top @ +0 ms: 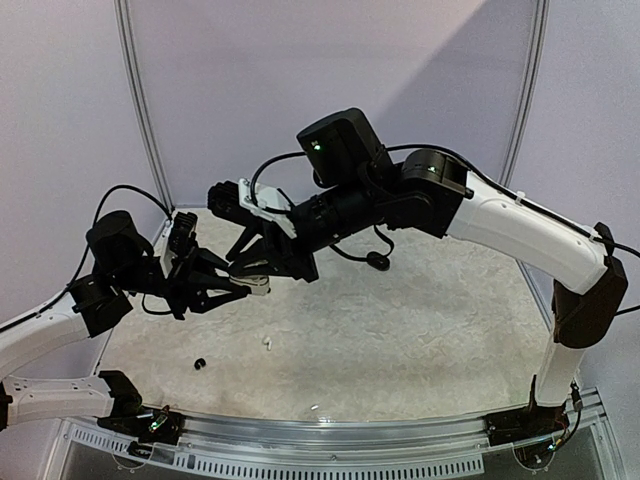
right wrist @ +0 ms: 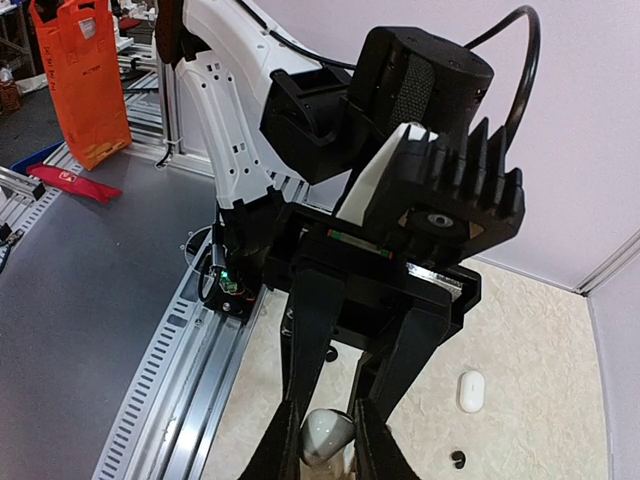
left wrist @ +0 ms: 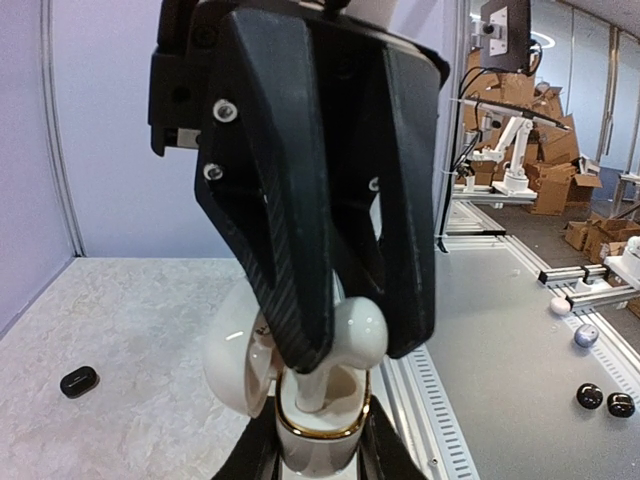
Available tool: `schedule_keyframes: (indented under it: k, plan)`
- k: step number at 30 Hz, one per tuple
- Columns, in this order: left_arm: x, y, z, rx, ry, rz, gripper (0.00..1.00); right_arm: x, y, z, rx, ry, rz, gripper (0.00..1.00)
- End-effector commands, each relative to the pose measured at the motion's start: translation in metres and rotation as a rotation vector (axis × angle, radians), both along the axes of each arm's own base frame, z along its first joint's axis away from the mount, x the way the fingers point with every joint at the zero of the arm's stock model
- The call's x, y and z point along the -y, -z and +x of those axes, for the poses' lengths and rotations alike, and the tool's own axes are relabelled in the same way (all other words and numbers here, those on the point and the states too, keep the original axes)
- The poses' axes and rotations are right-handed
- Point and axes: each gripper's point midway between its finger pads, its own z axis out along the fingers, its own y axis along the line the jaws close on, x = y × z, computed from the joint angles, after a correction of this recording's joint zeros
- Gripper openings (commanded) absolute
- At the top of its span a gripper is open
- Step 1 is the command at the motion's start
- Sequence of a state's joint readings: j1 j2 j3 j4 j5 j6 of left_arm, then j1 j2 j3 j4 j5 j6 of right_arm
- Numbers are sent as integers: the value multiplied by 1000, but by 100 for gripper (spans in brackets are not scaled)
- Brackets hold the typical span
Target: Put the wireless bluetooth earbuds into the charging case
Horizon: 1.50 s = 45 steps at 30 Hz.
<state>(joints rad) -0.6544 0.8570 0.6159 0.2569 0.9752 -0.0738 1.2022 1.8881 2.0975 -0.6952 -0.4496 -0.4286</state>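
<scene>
Earbud, white: pinched in right gripper, stem down inside open case. Left gripper clamps case upright, steadying it off worktop toward far-left corner. Seating judged incomplete.

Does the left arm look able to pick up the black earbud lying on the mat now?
Probably not yet: the way to the black earbud is free, but the left gripper is shut on the open charging case, so it cannot grasp it.
</scene>
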Motion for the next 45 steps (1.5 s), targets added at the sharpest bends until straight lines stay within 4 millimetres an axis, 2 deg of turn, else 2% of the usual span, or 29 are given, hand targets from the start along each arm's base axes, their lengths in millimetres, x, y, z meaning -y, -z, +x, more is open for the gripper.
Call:
schedule_keyframes:
  k: [1, 8, 15, 19, 26, 41, 45]
  plan:
    - [-1, -15, -5, 62, 9, -36, 0, -3, 26, 10, 5, 29, -61, 9]
    - [-2, -15, -5, 59, 5, -36, 0, -3, 34, 15, 20, 57, -88, 21]
    - [-2, -13, -5, 47, 1, -31, 0, -2, 31, 20, 30, 83, -84, 39]
    - [-2, -10, -1, 21, -18, -26, 0, -2, 19, 20, 32, 91, -53, 39]
    - [-3, -3, 8, -35, -76, -15, 0, 0, -22, 19, 37, 115, 71, 44]
    - [-9, 2, 33, -104, -225, -2, 0, 4, -55, 14, -1, 114, 167, 45]
    - [-13, 4, 45, -130, -297, -6, 0, 7, -72, 21, -48, 186, 219, 40]
